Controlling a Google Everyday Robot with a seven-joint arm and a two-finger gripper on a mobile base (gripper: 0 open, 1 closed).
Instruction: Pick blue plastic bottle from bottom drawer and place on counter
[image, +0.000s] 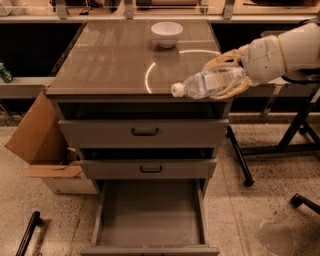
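Observation:
My gripper (227, 75) reaches in from the right and is shut on the blue plastic bottle (207, 83). The bottle is clear with a white cap and lies sideways, cap pointing left, just above the counter's front right edge. The counter (110, 60) is a glossy brown-grey slab on top of the grey drawer cabinet. The bottom drawer (150, 215) stands pulled open below, and its grey floor is bare.
A white bowl (167, 33) sits at the back of the counter. Two shallower drawers with black handles (145, 132) are partly open. A cardboard box (47, 150) stands left of the cabinet. A small green can (5, 73) sits on the left bench. Chair legs (295, 145) stand at the right.

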